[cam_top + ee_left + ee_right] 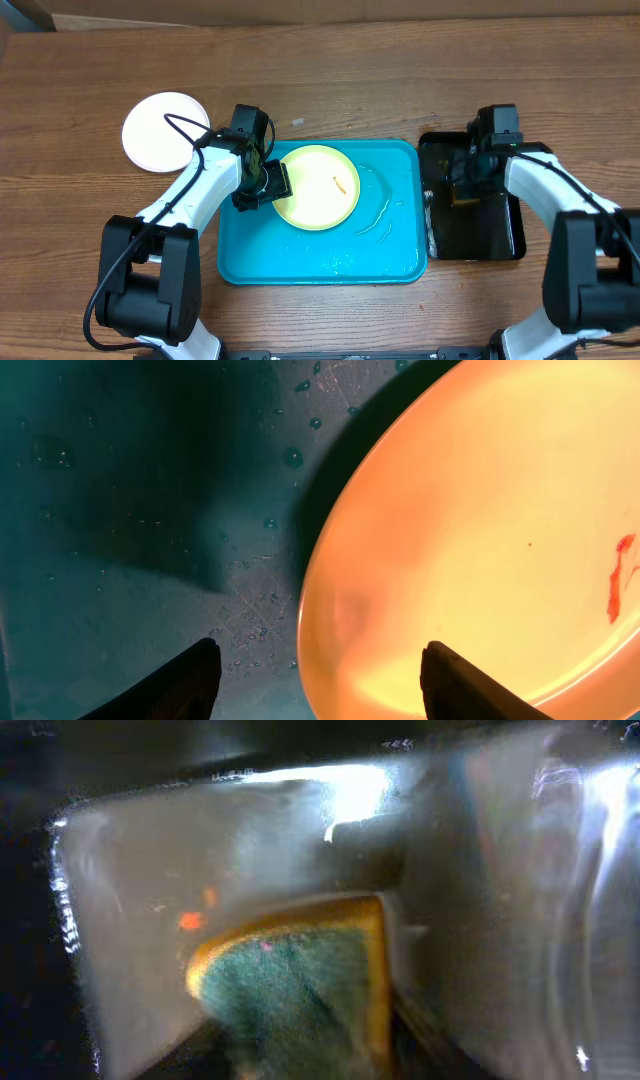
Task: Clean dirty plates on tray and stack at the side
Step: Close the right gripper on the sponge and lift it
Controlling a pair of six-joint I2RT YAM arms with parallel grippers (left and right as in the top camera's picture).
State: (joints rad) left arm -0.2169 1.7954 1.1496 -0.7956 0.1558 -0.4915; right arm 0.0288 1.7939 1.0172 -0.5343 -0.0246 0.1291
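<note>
A pale yellow-green plate (318, 186) with an orange food streak lies on the cyan-blue tray (320, 260). My left gripper (268, 186) is open at the plate's left rim; in the left wrist view the plate (480, 550) has its rim between the two fingers (315, 680), one finger over the plate and one over the wet tray (120, 530). A white plate (163, 131) sits on the table to the far left. My right gripper (466, 183) is half open around a green and yellow sponge (300, 990) over the black tray (485, 235). A third plate is out of view.
The narrow black tray (200, 860) holds water and stands right beside the blue tray's right edge. Water pools on the blue tray's right half (385, 215). Wooden table surrounds both trays.
</note>
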